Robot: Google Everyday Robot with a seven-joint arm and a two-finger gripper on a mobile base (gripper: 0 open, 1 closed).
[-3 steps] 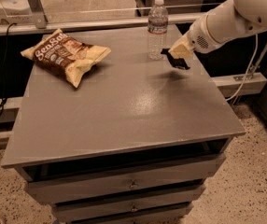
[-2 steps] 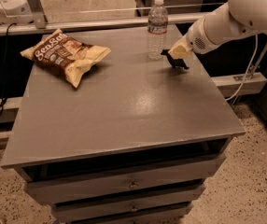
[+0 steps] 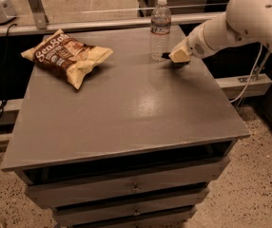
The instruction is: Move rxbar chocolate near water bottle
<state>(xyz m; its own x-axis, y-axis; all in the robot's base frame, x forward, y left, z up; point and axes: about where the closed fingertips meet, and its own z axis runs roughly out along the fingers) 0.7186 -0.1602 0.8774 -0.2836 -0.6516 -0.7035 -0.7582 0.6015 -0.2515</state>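
Observation:
The water bottle [image 3: 160, 28] is clear with a white cap and stands upright at the back of the grey table [image 3: 126, 113]. My gripper [image 3: 176, 58], with pale fingers on a white arm, is low over the table just right of the bottle's base. It is shut on the rxbar chocolate [image 3: 166, 56], a small black bar of which only a dark edge shows, at the fingers and close to the bottle. I cannot tell whether the bar touches the table.
A yellow-and-brown chip bag [image 3: 65, 56] lies at the table's back left. The table has drawers below its front edge. A glass rail and ledge run behind it. A cable hangs at the right beside the arm.
My gripper has moved a little left and back with the black bar, closer to the bottle's base. The bottle and chip bag have not moved.

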